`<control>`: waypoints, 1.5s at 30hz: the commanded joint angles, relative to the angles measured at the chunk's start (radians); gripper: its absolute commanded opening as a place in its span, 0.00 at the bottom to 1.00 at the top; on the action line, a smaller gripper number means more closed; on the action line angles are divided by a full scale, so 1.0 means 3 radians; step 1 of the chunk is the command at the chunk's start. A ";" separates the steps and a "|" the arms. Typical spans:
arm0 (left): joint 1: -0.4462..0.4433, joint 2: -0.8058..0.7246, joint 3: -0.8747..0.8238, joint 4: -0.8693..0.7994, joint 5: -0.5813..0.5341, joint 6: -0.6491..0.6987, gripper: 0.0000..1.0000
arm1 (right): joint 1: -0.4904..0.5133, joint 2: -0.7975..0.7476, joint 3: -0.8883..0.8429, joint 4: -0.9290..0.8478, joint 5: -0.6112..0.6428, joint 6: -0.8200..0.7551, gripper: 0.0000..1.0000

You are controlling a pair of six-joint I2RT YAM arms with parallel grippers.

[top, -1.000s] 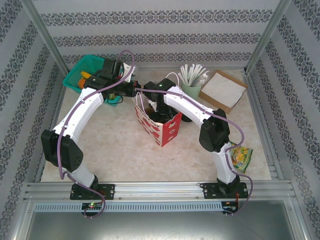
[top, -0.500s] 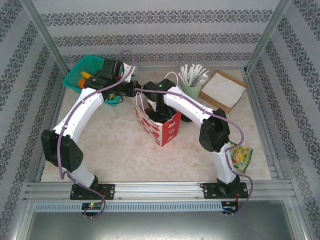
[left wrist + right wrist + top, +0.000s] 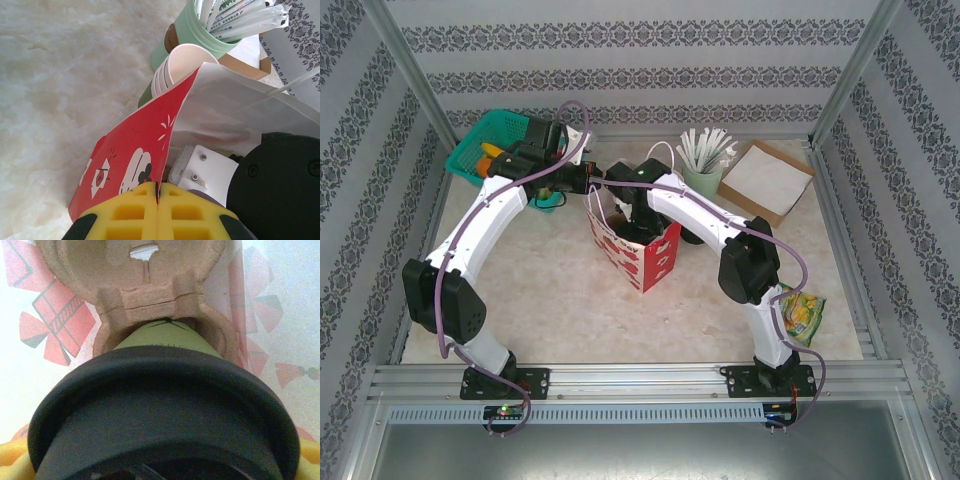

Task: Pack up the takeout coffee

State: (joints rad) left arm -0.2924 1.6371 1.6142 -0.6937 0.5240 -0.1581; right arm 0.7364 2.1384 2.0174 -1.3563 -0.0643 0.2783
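Overhead view: marbled table (image 3: 520,300); red-and-white paper bag (image 3: 642,250) standing open near the middle; left gripper (image 3: 588,186) at the bag's left top edge; right gripper (image 3: 638,208) lowered into the bag's mouth, its fingers hidden there. Green basket (image 3: 488,142) in the far left corner; pale green cup of straws (image 3: 702,175) and flat box (image 3: 765,182) at the far right; snack packet (image 3: 802,312) beside the right arm, near its base. Left wrist view: left gripper (image 3: 157,197), yellow fingers (image 3: 127,212) pressed together with the bag's red edge (image 3: 130,160) pinched between them; beyond the bag, a stack of cups (image 3: 182,62) just beside the cup of straws (image 3: 192,35), the box (image 3: 245,67) behind. Right wrist view: right gripper (image 3: 160,465), yellow pads (image 3: 12,462) set against either side of the black lid, gripping the coffee cup (image 3: 167,335). The cup is inside the bag (image 3: 47,315), lid toward the camera, its green body reaching into the near well of the brown carrier tray (image 3: 150,297), which lies deeper in the bag. Whether the cup's base is seated cannot be told.
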 commanded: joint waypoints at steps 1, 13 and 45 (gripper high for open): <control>-0.0024 -0.0103 -0.0044 0.0116 0.0197 -0.0002 0.00 | -0.0004 -0.0069 -0.0107 0.0250 0.0090 0.0089 0.72; -0.0026 -0.0125 -0.0180 0.0125 0.0181 -0.0084 0.00 | -0.0012 -0.0189 -0.0586 0.0500 0.0076 0.0232 0.72; -0.0026 -0.0259 -0.0311 0.0386 0.0096 -0.0179 0.00 | -0.0008 -0.0167 -0.0752 0.0555 0.0048 0.0243 0.72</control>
State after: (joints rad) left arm -0.2932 1.5867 1.5307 -0.6193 0.5457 -0.2028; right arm 0.7364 2.0628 1.8107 -1.2018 -0.0654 0.3386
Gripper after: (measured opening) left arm 0.051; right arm 0.828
